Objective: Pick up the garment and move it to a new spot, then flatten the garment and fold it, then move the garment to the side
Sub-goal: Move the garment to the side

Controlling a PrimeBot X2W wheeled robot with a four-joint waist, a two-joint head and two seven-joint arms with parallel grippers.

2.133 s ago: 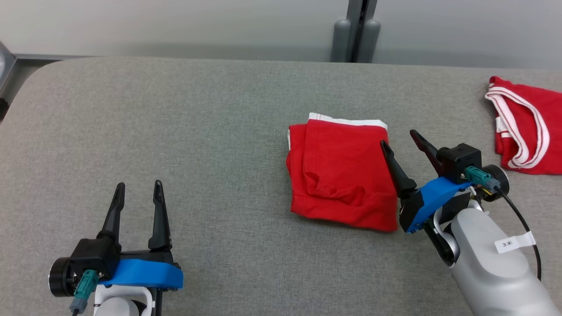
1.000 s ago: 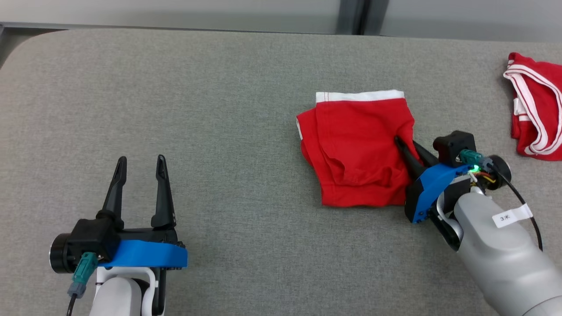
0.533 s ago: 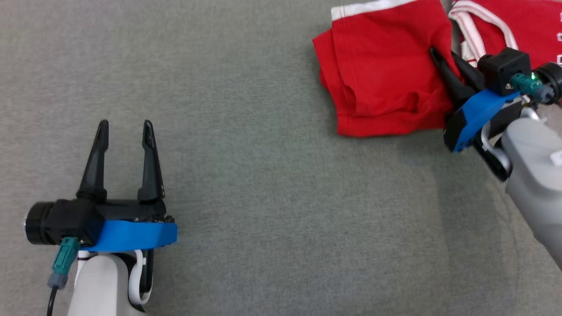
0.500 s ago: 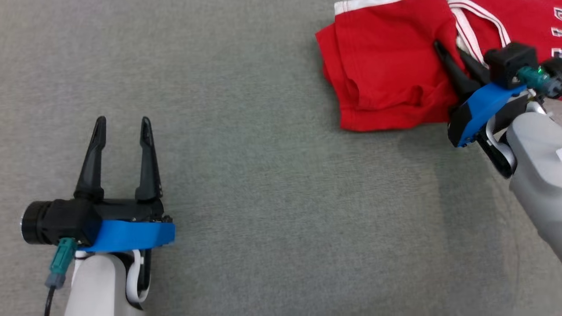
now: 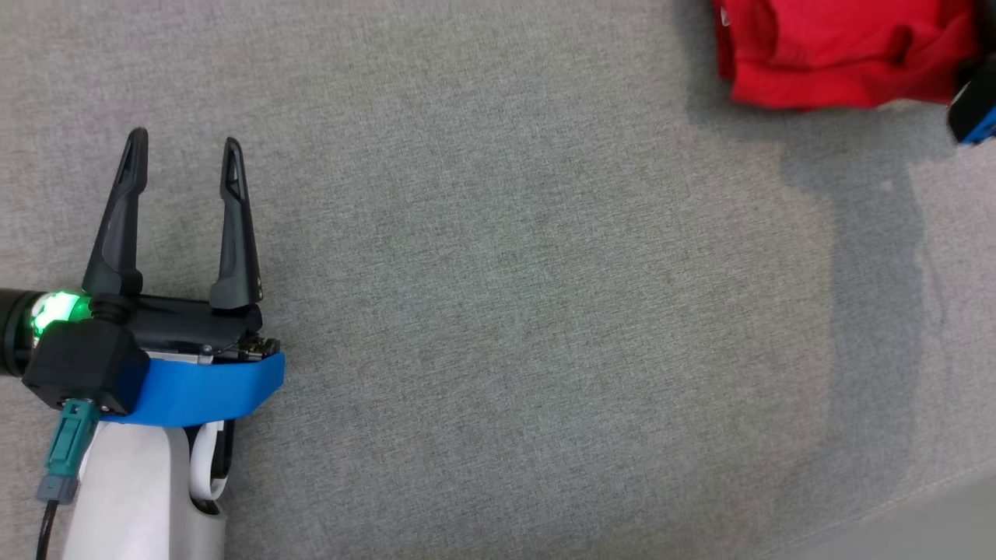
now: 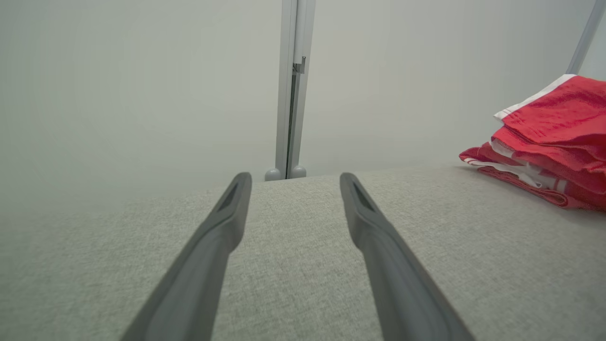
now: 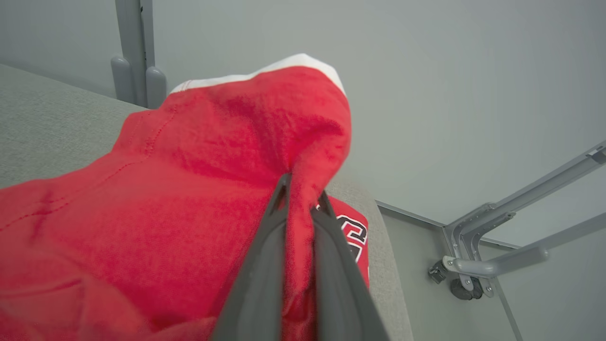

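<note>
While the right gripper is clamping a fold of the red garment between its two fingers, the fabric is bunching upward at the pinch point and draping down on the near side. The garment's white waistband is showing at the top of the raised fold in the right wrist view. In the head view, the garment is sitting at the upper right corner of the frame, over the far right part of the grey desk, and is casting a shadow on the desk surface below it. A second garment, red with white lettering, is lying just behind the gripper fingers, near the desk's edge. In the left wrist view, the garment is sitting above the second garment at the right side; whether the two are touching cannot be determined. The left gripper is hovering at the lower left of the head view, with its fingers spread wide apart and holding nothing, well apart from the garment.
</note>
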